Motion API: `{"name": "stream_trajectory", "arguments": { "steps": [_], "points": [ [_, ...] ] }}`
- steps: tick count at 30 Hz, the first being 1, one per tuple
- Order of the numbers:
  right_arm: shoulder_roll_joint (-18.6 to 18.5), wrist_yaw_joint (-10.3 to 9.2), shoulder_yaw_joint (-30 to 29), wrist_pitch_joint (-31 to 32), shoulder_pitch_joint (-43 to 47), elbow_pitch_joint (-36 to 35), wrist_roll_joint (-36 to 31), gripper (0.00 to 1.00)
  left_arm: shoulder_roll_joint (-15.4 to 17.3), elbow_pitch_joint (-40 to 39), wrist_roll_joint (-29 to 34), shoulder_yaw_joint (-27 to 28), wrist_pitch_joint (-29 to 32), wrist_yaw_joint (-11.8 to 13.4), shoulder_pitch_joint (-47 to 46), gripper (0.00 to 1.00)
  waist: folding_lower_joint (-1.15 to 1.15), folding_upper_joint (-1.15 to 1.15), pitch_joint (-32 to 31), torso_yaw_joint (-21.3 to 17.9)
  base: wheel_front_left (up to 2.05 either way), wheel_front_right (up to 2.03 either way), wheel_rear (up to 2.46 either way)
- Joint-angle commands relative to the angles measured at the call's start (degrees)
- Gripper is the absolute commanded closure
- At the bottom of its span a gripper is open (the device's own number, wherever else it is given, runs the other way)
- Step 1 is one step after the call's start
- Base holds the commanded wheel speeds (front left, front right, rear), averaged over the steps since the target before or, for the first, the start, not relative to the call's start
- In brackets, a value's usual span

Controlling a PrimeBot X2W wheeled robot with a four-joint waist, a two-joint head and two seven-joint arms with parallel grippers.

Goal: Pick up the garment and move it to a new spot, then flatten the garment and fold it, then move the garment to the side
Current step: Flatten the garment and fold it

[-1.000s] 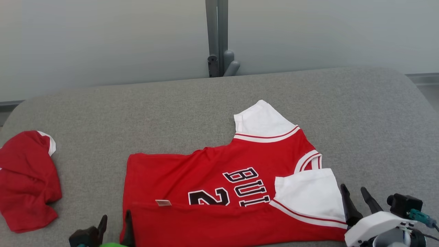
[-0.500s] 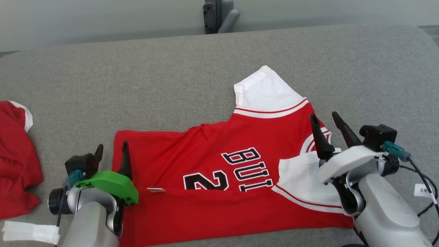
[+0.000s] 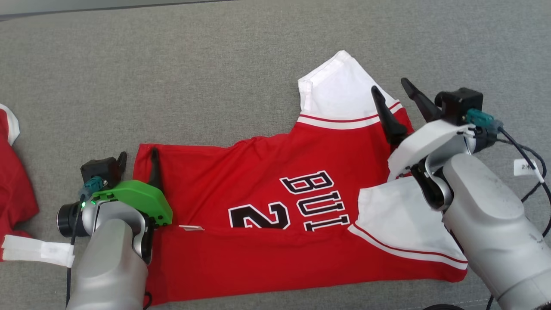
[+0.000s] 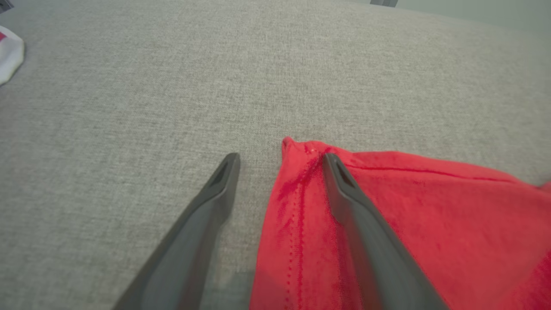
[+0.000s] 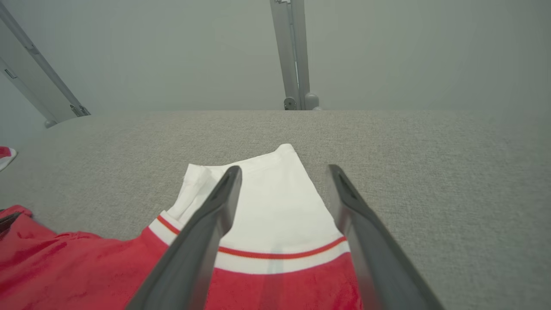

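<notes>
A red and white sports shirt (image 3: 267, 189) lies spread out on the grey cloth-covered desk (image 3: 172, 64). It is near the front edge, in the middle. It has black letters and a big black number (image 3: 258, 216) on it. The bottom strip of the shirt is folded up over the rest.

One white sleeve (image 3: 335, 90) points up toward the far side. The other white sleeve (image 3: 400, 219) lies over the red part on the right.

The left hand (image 3: 139, 153) is wide open and holds nothing. It sits at the far left corner of the shirt. In the left wrist view, the left hand (image 4: 280, 156) has one dark finger (image 4: 357, 215) over the red corner, and the other finger (image 4: 206, 211) is over bare grey desk. I cannot tell if they touch the cloth.

The right hand (image 3: 389, 84) is wide open too, with nothing in it. It is above the far white sleeve. In the right wrist view, the right hand (image 5: 284, 168) has one finger (image 5: 211, 219) over the sleeve, and the other (image 5: 357, 219) is over the desk just beside the sleeve's edge.

Another crumpled red cloth (image 3: 17, 189) lies at the far left of the desk, well apart from the shirt.
</notes>
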Motion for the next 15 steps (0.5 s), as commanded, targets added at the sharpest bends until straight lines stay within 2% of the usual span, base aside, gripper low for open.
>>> {"name": "stream_trajectory", "arguments": {
  "steps": [1, 2, 4, 10, 15],
  "points": [
    [-0.2, -0.06, 0.3, 0.3, -0.9, 0.4, 0.1, 0.0, 0.0, 0.5, 0.3, -0.2, 0.1, 0.4, -0.4, 0.0, 0.0, 0.0, 0.7, 0.7, 0.0, 0.0, 0.0],
    [-0.5, -0.06, 0.8, 1.0, -2.4, 1.4, 0.0, 0.0, 0.0, 0.9, 0.3, -0.3, 0.1, 0.6, -0.9, 0.28, 0.0, 0.0, 1.0, 0.9, 0.0, 0.0, 0.0],
    [-0.3, -0.07, 1.4, 2.4, -5.1, 3.6, 0.4, 0.0, -0.1, 1.2, 0.5, -0.5, 0.1, 0.7, -1.6, 1.0, 0.0, 0.0, 1.7, 1.4, 0.0, 0.0, 0.0],
    [-0.2, -0.06, 2.6, 7.3, -13.0, 11.4, -0.5, 0.0, -0.5, 1.9, 0.5, -2.3, 0.2, -0.4, -3.3, 1.0, 0.0, 0.0, 3.1, 3.7, 0.0, 0.0, 0.0],
    [0.0, -0.06, 2.9, 11.4, -18.9, 18.0, -0.7, 0.0, -0.6, -0.4, -0.3, -4.7, 0.1, -1.3, -4.6, 1.0, 0.0, 0.0, 4.4, 6.4, 0.0, 0.0, 0.0]
  ]
}}
